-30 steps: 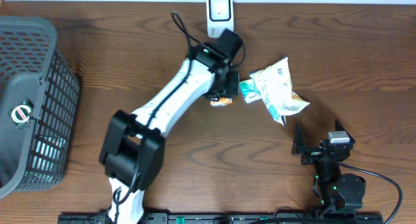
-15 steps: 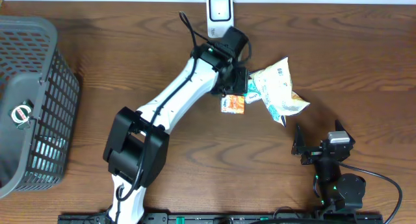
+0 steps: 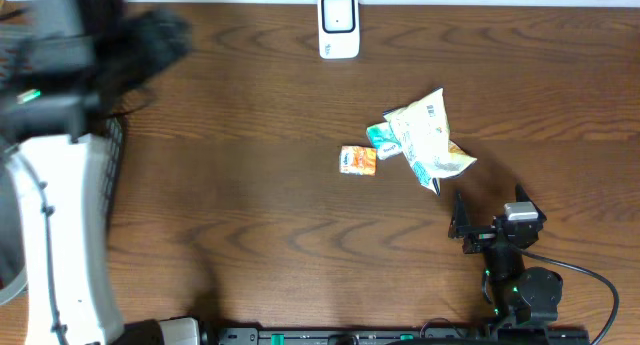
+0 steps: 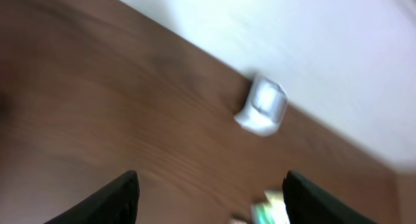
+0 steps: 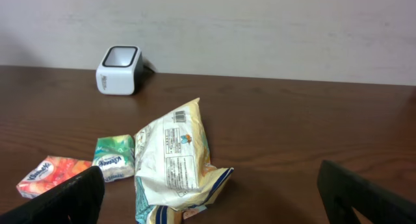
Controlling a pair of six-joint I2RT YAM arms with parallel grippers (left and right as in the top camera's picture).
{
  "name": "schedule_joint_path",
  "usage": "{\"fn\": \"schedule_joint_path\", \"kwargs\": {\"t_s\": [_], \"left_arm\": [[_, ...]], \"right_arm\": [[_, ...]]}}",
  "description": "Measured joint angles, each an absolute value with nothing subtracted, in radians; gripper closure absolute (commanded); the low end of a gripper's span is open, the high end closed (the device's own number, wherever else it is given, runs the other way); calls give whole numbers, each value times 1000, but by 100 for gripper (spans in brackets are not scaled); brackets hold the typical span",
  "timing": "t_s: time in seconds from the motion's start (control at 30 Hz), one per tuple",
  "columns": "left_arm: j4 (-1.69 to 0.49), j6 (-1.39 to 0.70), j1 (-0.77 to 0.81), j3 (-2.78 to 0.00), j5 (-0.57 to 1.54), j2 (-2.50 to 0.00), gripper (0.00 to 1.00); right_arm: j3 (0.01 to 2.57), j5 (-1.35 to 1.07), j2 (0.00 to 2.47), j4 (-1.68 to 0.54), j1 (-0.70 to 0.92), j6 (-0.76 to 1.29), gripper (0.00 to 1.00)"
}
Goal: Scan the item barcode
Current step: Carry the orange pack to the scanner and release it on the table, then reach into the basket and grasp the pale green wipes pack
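Observation:
A white barcode scanner (image 3: 338, 25) stands at the table's far edge, also in the left wrist view (image 4: 263, 106) and the right wrist view (image 5: 119, 69). An orange tissue pack (image 3: 358, 160) lies free beside a green tissue pack (image 3: 383, 140) and a crumpled snack bag (image 3: 428, 140). The bag (image 5: 179, 162) shows its printed back with a barcode. My left gripper (image 4: 211, 201) is open and empty, high over the table. My right gripper (image 3: 489, 203) rests open near the front edge, a little short of the bag.
My left arm (image 3: 60, 235) fills the overhead view's left side, blurred and close to the camera. It hides most of the dark mesh basket (image 3: 115, 145). A pale wall runs behind the scanner.
My left gripper opened and let go of the orange pack beside the green one. The left arm then swung up and away to the far left. The right arm has not moved.

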State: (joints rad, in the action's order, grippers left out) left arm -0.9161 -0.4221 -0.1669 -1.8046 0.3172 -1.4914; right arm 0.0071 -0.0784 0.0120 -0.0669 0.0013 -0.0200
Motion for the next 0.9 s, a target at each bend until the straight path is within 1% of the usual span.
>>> {"fn": "schedule_joint_path", "kwargs": {"t_s": [0.03,0.1,0.2,0.23,0.3,0.43,0.63,0.9], "left_arm": [[-931,-425,-239,-1805,317,-1479,25],[-978,-438,-429,-1806,316,-1475,22],[-1029,-449,-613,-1805,311,-1499,15],[-1033,-458,-648,-1803,305,-1509,13],[-1081,-514,-753,-1780,226,-1542,12],[-1101,-572,-783,-1718,103,-1609,12],[-1125,-631,-758,-1641,-20,-1767,11],[-1148,-704,-706,-1567,-110,-1932,11]], "right_arm": [[7,-78,12,-67,1,-20,1],[7,-78,12,-67,1,-20,1],[7,-78,12,-67,1,-20,1],[7,-78,12,-67,1,-20,1],[7,-78,12,-67,1,-20,1],[7,-78,12,-67,1,-20,1],[7,-78,12,-67,1,-20,1],[7,-78,12,-67,1,-20,1]]}}
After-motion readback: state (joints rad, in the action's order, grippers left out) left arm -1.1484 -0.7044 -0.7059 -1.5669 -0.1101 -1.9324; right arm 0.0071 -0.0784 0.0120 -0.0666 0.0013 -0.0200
